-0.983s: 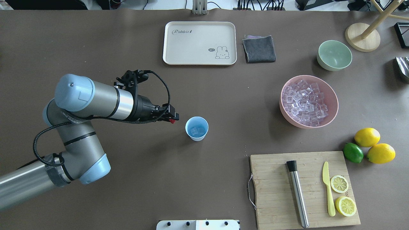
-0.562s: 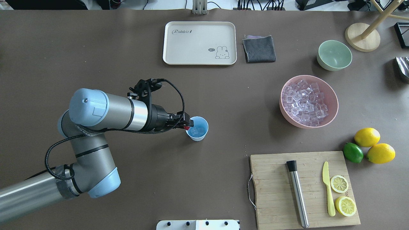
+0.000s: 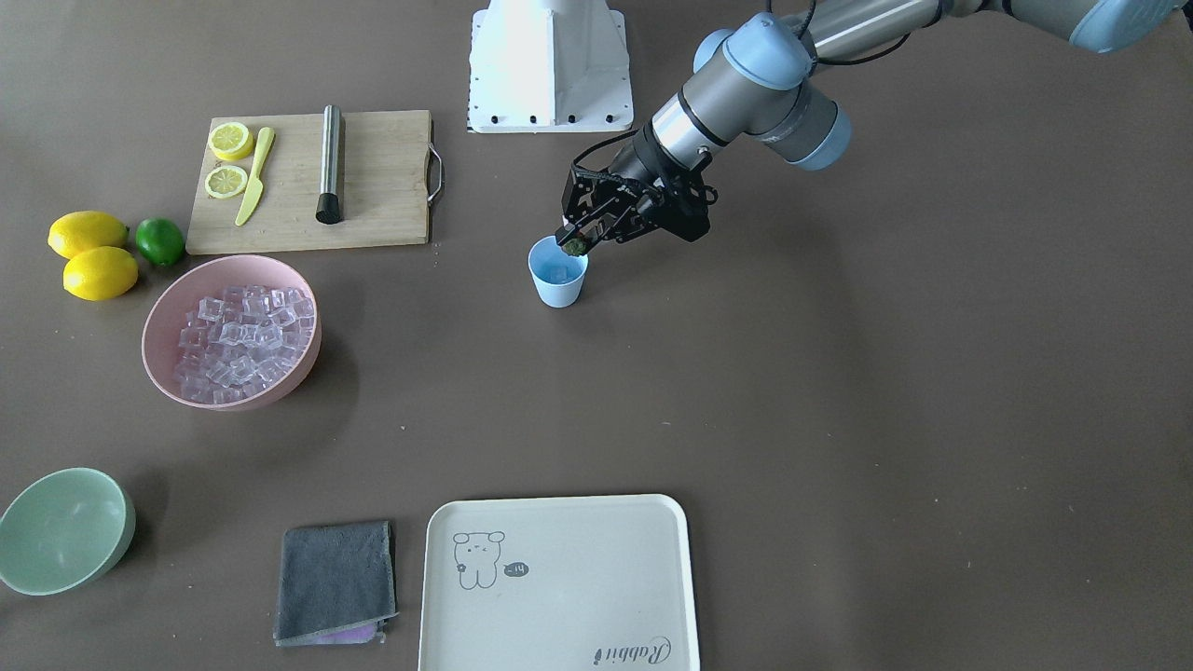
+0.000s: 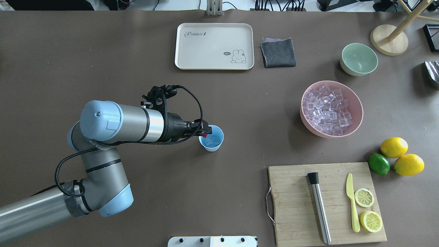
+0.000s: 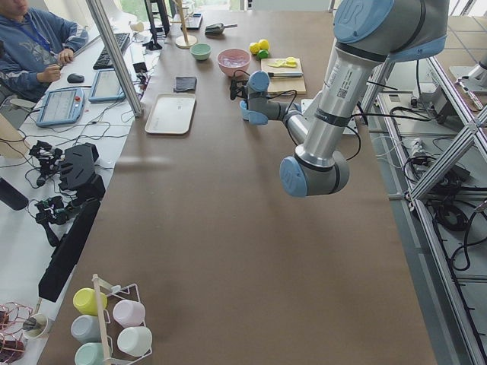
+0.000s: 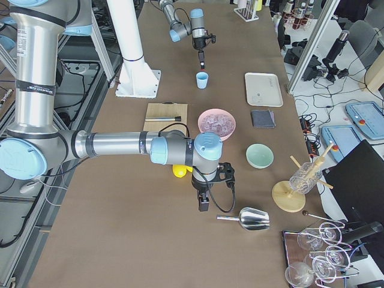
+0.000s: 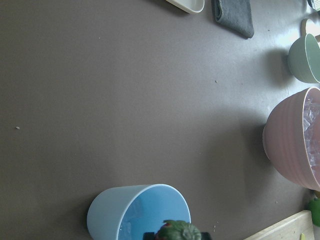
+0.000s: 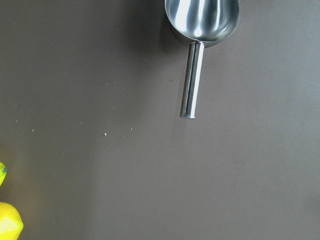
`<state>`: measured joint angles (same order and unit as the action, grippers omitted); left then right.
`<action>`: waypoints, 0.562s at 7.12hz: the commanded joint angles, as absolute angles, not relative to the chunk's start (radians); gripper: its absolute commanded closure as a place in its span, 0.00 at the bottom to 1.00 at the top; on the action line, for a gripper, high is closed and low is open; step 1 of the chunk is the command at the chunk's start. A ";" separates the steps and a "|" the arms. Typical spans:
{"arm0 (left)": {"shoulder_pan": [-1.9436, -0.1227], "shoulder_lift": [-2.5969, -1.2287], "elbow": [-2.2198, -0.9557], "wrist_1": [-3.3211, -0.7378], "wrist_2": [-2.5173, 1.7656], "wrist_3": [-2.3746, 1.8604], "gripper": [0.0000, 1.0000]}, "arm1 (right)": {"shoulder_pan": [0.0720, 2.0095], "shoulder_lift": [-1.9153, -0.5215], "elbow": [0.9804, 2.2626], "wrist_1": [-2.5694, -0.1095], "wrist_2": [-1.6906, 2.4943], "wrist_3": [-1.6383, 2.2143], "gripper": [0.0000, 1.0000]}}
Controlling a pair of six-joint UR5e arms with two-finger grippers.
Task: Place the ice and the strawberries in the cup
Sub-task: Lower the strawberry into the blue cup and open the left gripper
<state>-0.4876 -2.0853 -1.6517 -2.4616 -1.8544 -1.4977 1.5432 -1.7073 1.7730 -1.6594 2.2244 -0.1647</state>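
Left gripper (image 4: pixel 204 133) is clenched on the strawberry (image 7: pixel 179 231), holding it right over the rim of the blue cup (image 3: pixel 557 284), which stands mid-table, well off every edge. Ice (image 4: pixel 211 140) lies in the cup's bottom. Right gripper (image 6: pixel 204 206) hangs by the metal scoop (image 6: pixel 252 219) near the right edge. Whether it is clenched or released, can't tell.

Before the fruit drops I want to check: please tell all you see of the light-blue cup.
The cup is a small light-blue tumbler, plastic by its look, tapered, without handle. It stands upright on the brown table, with some clear ice cubes inside. The left end effector holds a strawberry over its rim; whether they touch cannot be told.
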 commanded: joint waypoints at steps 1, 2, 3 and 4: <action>-0.476 -2.088 -1.652 -2.473 -1.855 -1.499 0.02 | 1.543 -1.706 1.772 -1.658 2.223 -0.163 0.00; -0.474 -2.091 -1.654 -2.474 -1.856 -1.500 0.02 | 1.543 -1.707 1.772 -1.658 2.223 -0.163 0.00; -0.474 -2.091 -1.654 -2.474 -1.856 -1.499 0.02 | 1.543 -1.707 1.772 -1.658 2.223 -0.161 0.00; -0.476 -2.086 -1.654 -2.473 -1.861 -1.496 0.02 | 1.543 -1.707 1.772 -1.658 2.223 -0.163 0.00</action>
